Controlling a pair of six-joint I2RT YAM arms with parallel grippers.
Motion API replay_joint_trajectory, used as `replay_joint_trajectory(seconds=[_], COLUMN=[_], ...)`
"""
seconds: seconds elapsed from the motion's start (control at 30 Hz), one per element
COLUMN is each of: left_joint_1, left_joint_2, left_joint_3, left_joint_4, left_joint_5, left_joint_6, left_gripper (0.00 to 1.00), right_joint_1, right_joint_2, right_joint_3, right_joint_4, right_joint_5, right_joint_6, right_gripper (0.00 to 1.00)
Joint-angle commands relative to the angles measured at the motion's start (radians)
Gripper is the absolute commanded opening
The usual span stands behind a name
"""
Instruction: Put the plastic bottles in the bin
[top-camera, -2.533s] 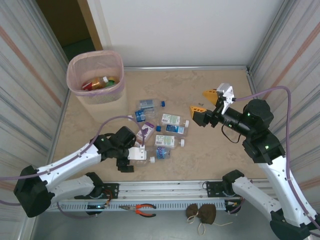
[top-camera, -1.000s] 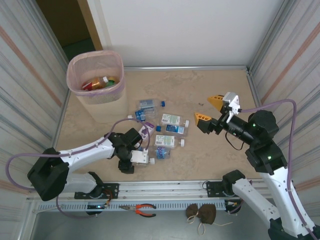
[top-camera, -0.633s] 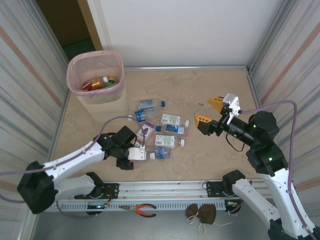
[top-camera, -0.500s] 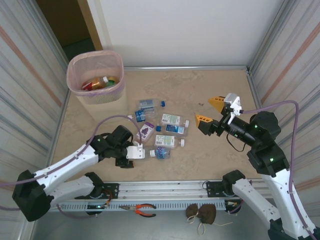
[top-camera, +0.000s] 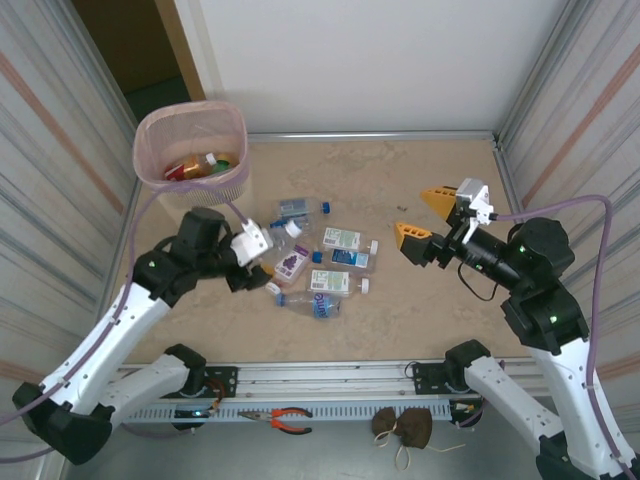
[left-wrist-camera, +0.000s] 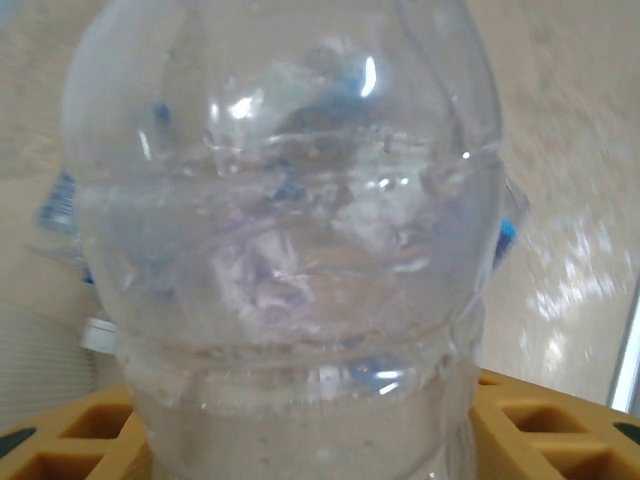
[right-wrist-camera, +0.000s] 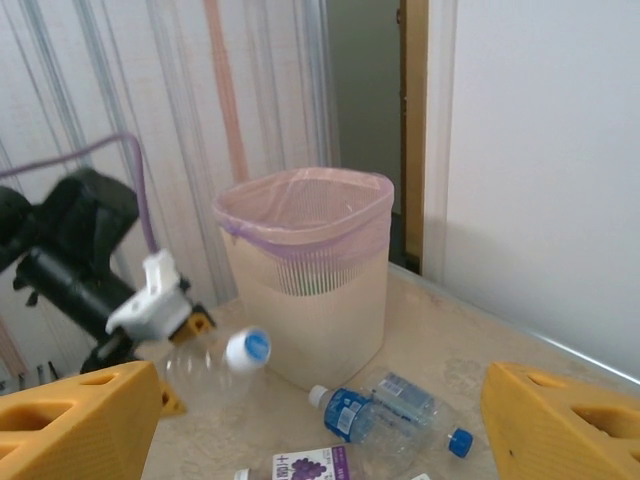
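Lifted clear bottle (left-wrist-camera: 290, 230) sits clamped in left end effector (left-wrist-camera: 308, 436).

The bin (top-camera: 213, 188) is coloured beige, finely slotted in a band, and lined in translucent pink. The plastic bottles (top-camera: 341, 239) are seen clear, with blue or white caps and purple, teal and blue labels. The held bottle (right-wrist-camera: 205, 372) is clear, white-capped. The counter (top-camera: 360, 180) is marbled tan.

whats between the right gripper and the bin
Mostly bare table, then a clear blue-labelled bottle lying just in front of the bin. The right wrist view shows it, looking out between the open jaws of the right gripper.
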Motion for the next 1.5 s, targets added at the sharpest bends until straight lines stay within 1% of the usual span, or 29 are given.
replay_joint_trajectory(seconds=[0.0, 0.13, 0.23, 0.33, 0.43, 0.57, 0.7, 0.8, 0.9, 0.97, 1.07, 1.13, 1.3, 1.47], left_joint_1=[0.043, 0.073, 0.080, 0.108, 0.174, 0.291, 0.395, 0.467, 0.508, 0.531, 0.556, 0.563, 0.565, 0.566], left_joint_2=[0.055, 0.149, 0.224, 0.306, 0.380, 0.455, 0.531, 0.574, 0.622, 0.655, 0.703, 0.738, 0.811, 0.882], left_joint_3=[0.156, 0.355, 0.501, 0.646, 0.776, 0.874, 0.936, 0.942, 0.941, 0.952, 0.965, 0.978, 0.998, 1.009], left_joint_4=[-0.046, -0.109, -0.131, -0.157, -0.178, -0.172, -0.186, -0.177, -0.179, -0.200, -0.251, -0.296, -0.376, -0.444], left_joint_5=[0.000, -0.033, -0.098, -0.124, -0.112, -0.045, -0.007, 0.055, 0.072, 0.072, 0.026, -0.024, -0.082, -0.178], left_joint_6=[-0.164, -0.234, -0.283, -0.335, -0.409, -0.505, -0.569, -0.601, -0.626, -0.629, -0.635, -0.633, -0.590, -0.554], left_gripper=[0.55, 0.54, 0.55, 0.55, 0.55, 0.53, 0.53, 0.55, 0.56, 0.54, 0.54, 0.54, 0.54, 0.57], right_joint_1=[-0.005, 0.000, 0.007, 0.013, 0.028, 0.053, 0.075, 0.090, 0.103, 0.111, 0.125, 0.133, 0.145, 0.150], right_joint_2=[0.018, 0.033, 0.044, 0.058, 0.067, 0.077, 0.087, 0.096, 0.105, 0.112, 0.118, 0.120, 0.121, 0.121], right_joint_3=[0.044, 0.053, 0.063, 0.072, 0.077, 0.087, 0.099, 0.108, 0.115, 0.117, 0.120, 0.119, 0.118, 0.117], right_joint_4=[-0.003, 0.005, 0.011, 0.014, 0.016, 0.016, 0.011, 0.006, 0.007, 0.006, 0.006, 0.005, 0.003, -0.001], right_joint_5=[0.002, -0.004, -0.004, -0.004, 0.005, 0.020, 0.038, 0.049, 0.054, 0.059, 0.069, 0.074, 0.088, 0.093], right_joint_6=[0.029, 0.039, 0.041, 0.041, 0.044, 0.040, 0.034, 0.029, 0.028, 0.026, 0.025, 0.023, 0.021, 0.016], right_gripper=[0.81, 0.81, 0.80, 0.80, 0.79, 0.79, 0.79, 0.78, 0.78, 0.78, 0.78, 0.78, 0.78, 0.78])
